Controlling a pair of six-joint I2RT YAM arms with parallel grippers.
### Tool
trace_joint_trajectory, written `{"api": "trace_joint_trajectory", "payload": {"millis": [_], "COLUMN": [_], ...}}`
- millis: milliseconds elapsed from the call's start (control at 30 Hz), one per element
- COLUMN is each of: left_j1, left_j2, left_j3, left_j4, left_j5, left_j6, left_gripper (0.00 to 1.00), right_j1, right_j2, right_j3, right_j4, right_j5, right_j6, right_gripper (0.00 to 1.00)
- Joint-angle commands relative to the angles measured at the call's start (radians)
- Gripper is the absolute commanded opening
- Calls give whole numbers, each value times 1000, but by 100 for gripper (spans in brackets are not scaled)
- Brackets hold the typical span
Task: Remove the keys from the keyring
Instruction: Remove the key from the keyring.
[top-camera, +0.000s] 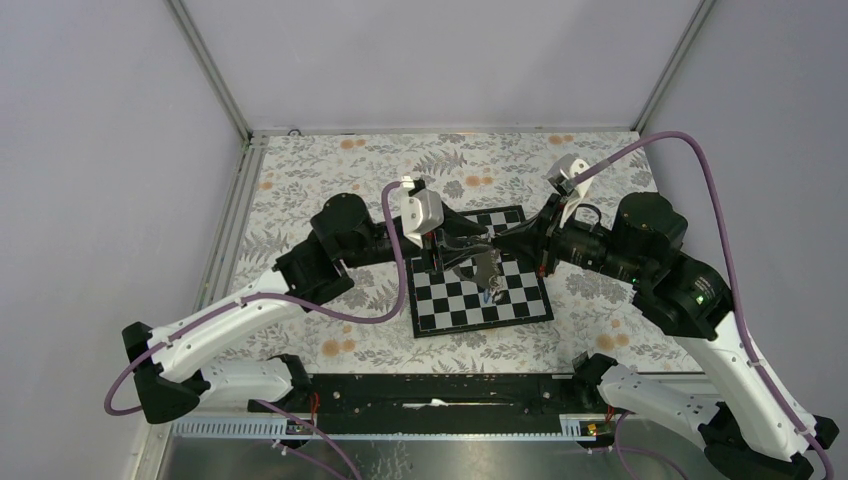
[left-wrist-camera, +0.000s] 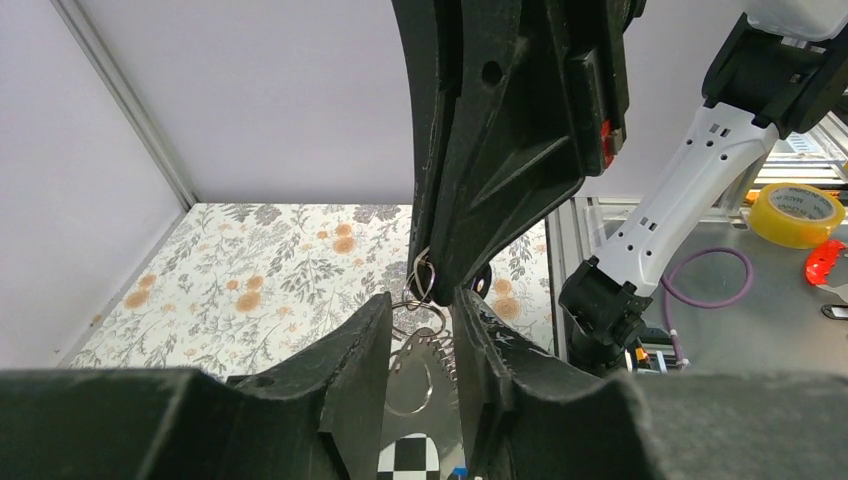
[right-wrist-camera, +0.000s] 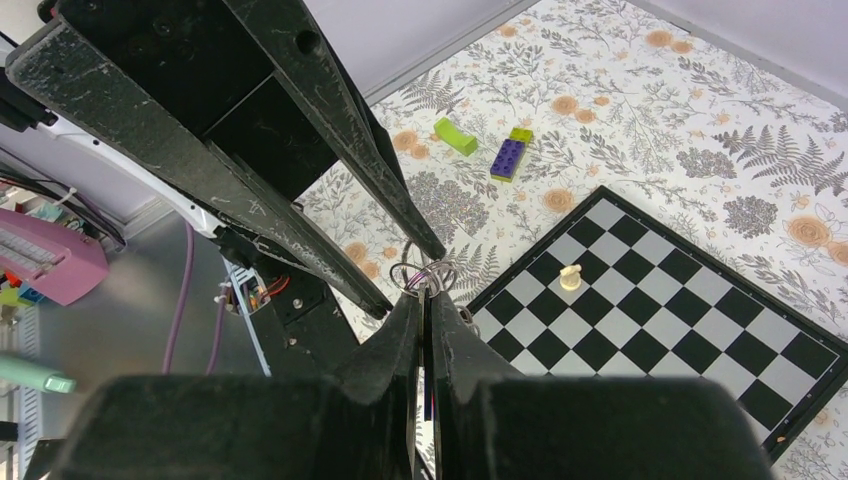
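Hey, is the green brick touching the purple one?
No, the green brick lies apart from the purple brick, with a clear gap between them.

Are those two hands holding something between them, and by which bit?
No, only the right hand is. The right hand pinches the wire ring at its lower edge. The left hand is part open beside it, gripping no key.
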Motion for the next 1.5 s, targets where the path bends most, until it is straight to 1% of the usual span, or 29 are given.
{"api": "trace_joint_trajectory", "payload": {"millis": [0,167,400,500,600,733,900,1000,1100,1200,1467], "left_j1": [0,0,1,0,0,-1,-2,-15,-38,-61,-72], "left_j2": [-4,-19,-81,-99,-98,-77,-15,15,40,70,99], "left_j3": [-3,-9,-21,-32,-37,-35,-17,-9,3,27,36], "left_j4": [61,51,83,98,90,84,89,83,43,-26,-132], "left_j5": [18,-15,-125,-127,-89,41,172,201,176,117,-48], "left_j6": [-17,-15,-8,-7,-13,-39,-103,-110,-84,-56,-6], "left_gripper": [34,34,36,36,33,29,24,23,25,26,25], "right_j1": [5,6,7,6,6,5,5,6,6,5,6], "right_j2": [-4,-12,9,11,19,43,45,46,46,46,38], "right_j3": [15,13,19,17,24,52,58,60,61,63,61], "right_j4": [41,53,40,57,65,41,45,45,46,46,43], "right_j5": [-23,22,112,145,193,240,246,250,251,251,233], "right_j6": [3,0,12,26,39,40,35,34,33,28,23], "right_gripper": [0,0,0,0,0,0,0,0,0,0,0]}}
